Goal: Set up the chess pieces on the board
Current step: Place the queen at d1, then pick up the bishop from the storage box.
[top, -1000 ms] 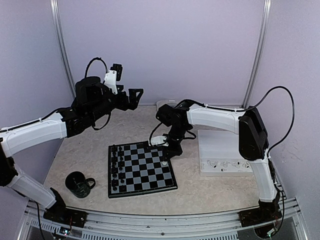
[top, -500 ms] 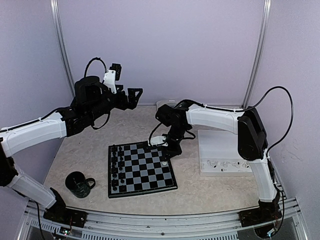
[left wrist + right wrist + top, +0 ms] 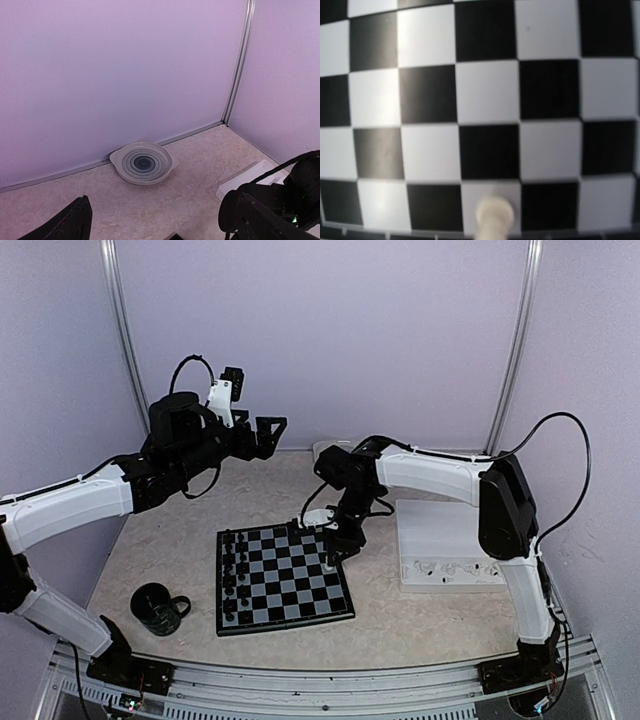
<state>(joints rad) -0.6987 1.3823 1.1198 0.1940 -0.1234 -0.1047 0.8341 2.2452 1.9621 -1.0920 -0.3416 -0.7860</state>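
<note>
The right gripper [image 3: 331,551] points down over the right edge of the flat black-and-grey checkered chessboard [image 3: 285,585], at the centre of the top view. Whether its jaws are parted or clenched cannot be told. Under it, one small white plastic chess piece [image 3: 494,216] stands on a light square in the bottom row of the right wrist view. Small black chess pieces [image 3: 232,575] stand along the board's two leftmost columns. Right of the board lies a white rectangular compartment tray [image 3: 450,530]. The left gripper [image 3: 266,432] hangs high at upper left, jaws spread wide, holding nothing. A black mug [image 3: 158,607] sits on the beige table [image 3: 180,530] at lower left. A round striped bowl [image 3: 143,162] rests by the back wall.
</note>
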